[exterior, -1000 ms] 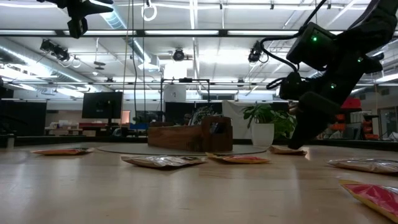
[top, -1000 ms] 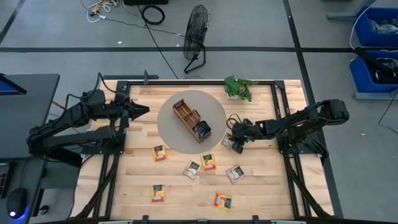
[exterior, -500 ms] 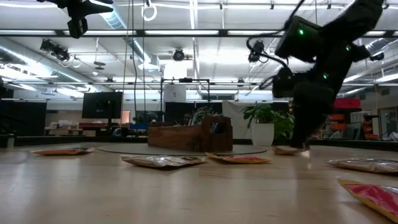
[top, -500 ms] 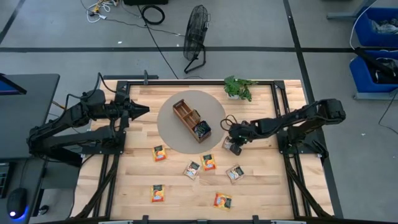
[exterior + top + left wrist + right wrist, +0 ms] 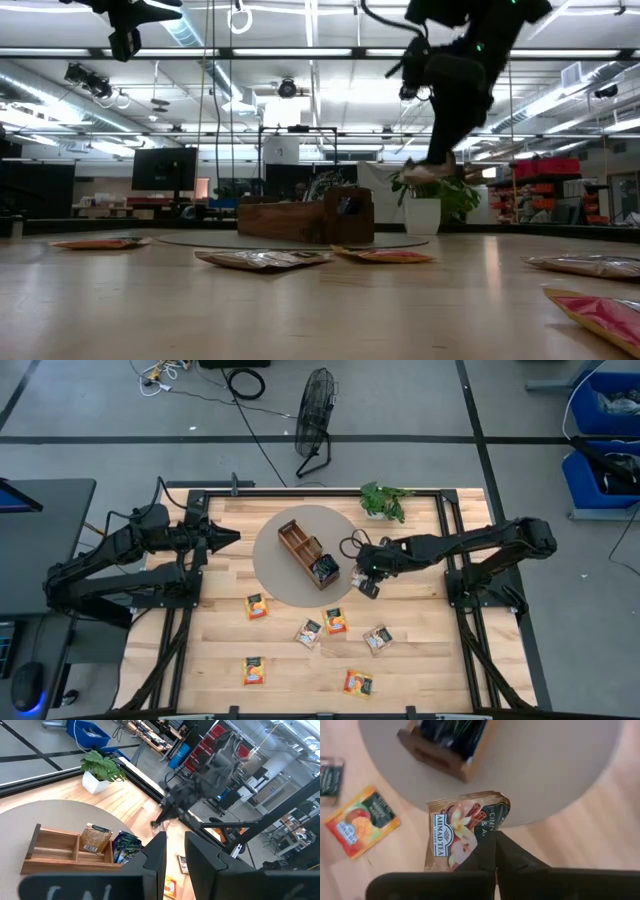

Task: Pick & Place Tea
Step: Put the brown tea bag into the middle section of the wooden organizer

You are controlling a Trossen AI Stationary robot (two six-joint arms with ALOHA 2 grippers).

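My right gripper (image 5: 366,584) hangs above the wood just right of the grey round mat (image 5: 290,592), shut on a pale beige tea sachet (image 5: 462,827). In the low view the sachet (image 5: 428,172) shows well above the table. The wooden tray (image 5: 308,554) stands on the mat with a brown sachet (image 5: 95,837) and a blue one (image 5: 125,846) in its compartments. Several more sachets, such as an orange one (image 5: 257,606), lie flat on the table's near half. My left gripper (image 5: 234,538) waits high at the left, slightly open and holding nothing. My right gripper pinches the beige sachet by one edge, close to a corner (image 5: 481,841), between its two fingers. The fingers slant down from the table's right side. The sachet is lifted clear of the table and sticks out roughly level past the fingertips (image 5: 492,851).
A small green plant (image 5: 383,500) in a white pot stands at the far edge, right of the mat. Loose sachets (image 5: 336,621) (image 5: 377,638) (image 5: 358,683) (image 5: 254,671) dot the near half. The black frame rails (image 5: 455,560) run along both table sides.
My right gripper has shut on the beige sachet where it lay on the table, then risen and swung toward the tray. The sachet has gone up with it and now hangs clear of the wood.
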